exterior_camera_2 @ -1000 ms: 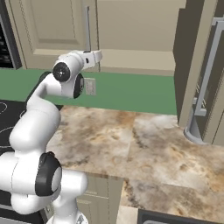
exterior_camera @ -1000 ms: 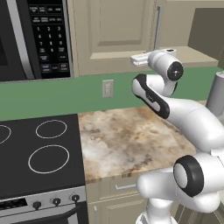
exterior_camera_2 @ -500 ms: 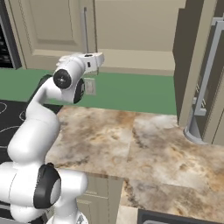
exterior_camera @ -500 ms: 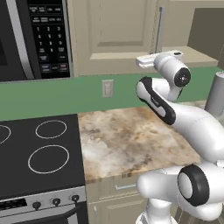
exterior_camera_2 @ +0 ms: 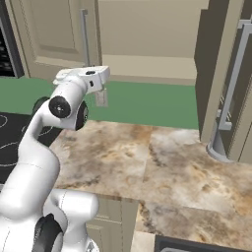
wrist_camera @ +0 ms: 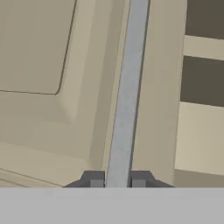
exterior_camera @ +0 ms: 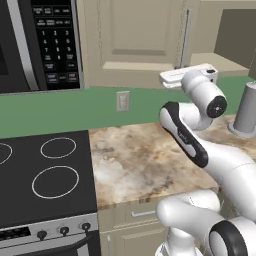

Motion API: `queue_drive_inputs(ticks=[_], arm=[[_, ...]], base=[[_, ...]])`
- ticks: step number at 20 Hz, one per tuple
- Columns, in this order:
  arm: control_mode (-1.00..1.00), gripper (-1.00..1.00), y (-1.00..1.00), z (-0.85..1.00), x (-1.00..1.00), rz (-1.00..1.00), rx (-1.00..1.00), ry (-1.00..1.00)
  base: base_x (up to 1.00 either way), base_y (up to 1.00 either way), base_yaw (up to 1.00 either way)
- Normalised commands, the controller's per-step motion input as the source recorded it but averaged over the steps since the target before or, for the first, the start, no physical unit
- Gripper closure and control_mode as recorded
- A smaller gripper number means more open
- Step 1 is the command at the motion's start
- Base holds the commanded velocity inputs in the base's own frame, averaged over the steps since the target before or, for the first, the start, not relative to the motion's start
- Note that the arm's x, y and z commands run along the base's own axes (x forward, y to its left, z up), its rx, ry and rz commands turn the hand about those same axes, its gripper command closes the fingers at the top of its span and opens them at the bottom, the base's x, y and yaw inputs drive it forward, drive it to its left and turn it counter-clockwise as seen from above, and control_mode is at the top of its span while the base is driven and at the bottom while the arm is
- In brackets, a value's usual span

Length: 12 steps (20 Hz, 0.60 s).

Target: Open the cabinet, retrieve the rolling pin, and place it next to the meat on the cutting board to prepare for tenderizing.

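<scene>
Hand view: end effector [wrist_camera: 117,180] closed on handle [wrist_camera: 127,92] of cabinet [wrist_camera: 39,52] | cabinet above worktop [exterior_camera: 135,160], door seen slightly ajar | advice: grip kept firm, pull made along door's hinge arc.

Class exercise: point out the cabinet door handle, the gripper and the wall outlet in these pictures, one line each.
cabinet door handle [wrist_camera: 127,87], hand view, on the middle of the silver bar.
gripper [wrist_camera: 117,180], hand view, midway between its two dark fingertips, shut on the bar.
wall outlet [exterior_camera: 122,100], left base view, on the middle of its pale plate.
</scene>
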Motion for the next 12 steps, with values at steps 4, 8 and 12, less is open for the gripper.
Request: queue_drive_inputs(ticks=[4,8,12], arm=[[-1.0,1.0,0.53,0.0,-0.67,0.0,0.0,-0.03],[-1.0,1.0,0.69,0.0,-0.74,0.0,0.0,0.0],[-1.0,1.0,0.67,0.0,-0.7,0.0,0.0,0.0]], base=[[0.0,0.0,0.0],[0.0,0.0,0.0],[0.0,0.0,0.0]])
